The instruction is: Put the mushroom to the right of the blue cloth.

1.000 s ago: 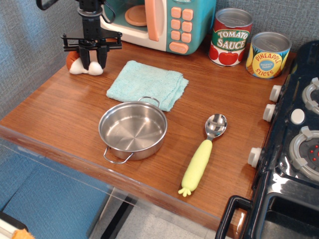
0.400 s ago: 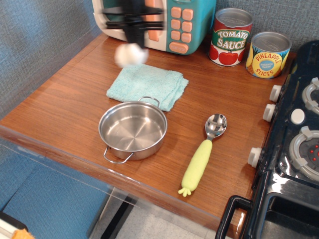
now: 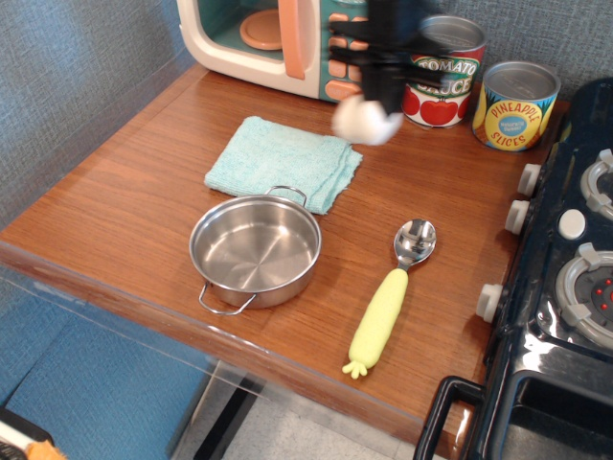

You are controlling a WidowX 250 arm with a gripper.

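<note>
While the gripper held the mushroom tight above the counter's back edge, right of the blue cloth, it next needed lowering and letting go.

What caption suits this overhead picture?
Blurred tool carries mushroom above counter, right of blue cloth.
</note>
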